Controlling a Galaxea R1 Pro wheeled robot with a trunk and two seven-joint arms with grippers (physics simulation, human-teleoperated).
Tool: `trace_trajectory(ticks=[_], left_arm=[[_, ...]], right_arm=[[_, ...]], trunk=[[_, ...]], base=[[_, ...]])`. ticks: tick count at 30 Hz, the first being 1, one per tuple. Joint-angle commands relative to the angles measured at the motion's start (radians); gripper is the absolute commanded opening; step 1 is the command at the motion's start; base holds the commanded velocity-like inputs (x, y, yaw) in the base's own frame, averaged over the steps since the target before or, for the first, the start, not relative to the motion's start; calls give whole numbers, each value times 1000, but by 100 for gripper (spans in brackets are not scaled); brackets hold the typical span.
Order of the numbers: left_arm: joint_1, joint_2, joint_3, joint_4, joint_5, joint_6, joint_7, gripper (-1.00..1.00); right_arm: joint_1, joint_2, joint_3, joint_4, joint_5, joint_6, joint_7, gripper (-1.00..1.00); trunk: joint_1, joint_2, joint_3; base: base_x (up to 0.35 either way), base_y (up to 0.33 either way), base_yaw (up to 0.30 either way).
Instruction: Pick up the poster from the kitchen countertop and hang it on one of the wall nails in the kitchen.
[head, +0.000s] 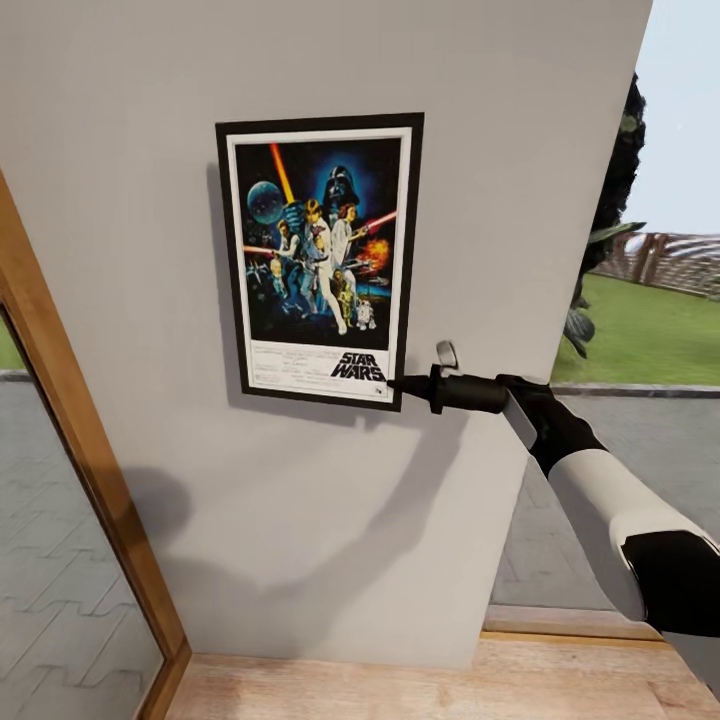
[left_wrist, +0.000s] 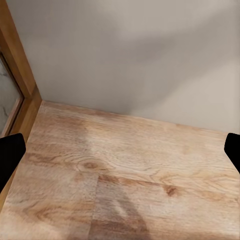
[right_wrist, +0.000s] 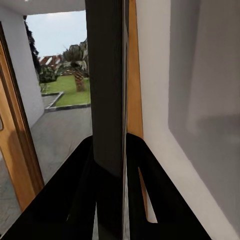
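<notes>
Having the poster (head: 318, 258) held upright just in front of its plain grey face, the wall (head: 480, 180); meeting the light wooden floor (head: 400, 690) along its foot; running beside a wooden door frame (head: 80, 440) on one side; carrying soft shadows below the frame.

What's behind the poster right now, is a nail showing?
Behind the black-framed Star Wars poster is plain grey wall, its shadow falling left. Any nail is covered. The right pincer grips its lower right corner.
</notes>
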Motion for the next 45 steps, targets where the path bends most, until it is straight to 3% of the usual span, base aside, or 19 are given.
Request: trace_trajectory(ticks=[1,40,45], left_arm=[[0,0,2,0,6,1,-7,100],[0,0,2,0,7,1,-7,100],[0,0,2,0,7,1,-7,100]], right_arm=[[-1,-1,6,0,-11,15,2,-100],[-9,4,-2,-5,-16,31,-4,-100],[-12,5,-2,-26,-16,70,-5,-100]], trunk=[[0,-1,-1],[0,-1,-1],[0,-1,-1]], base=[[0,0,0],[0,0,0],[0,0,0]])
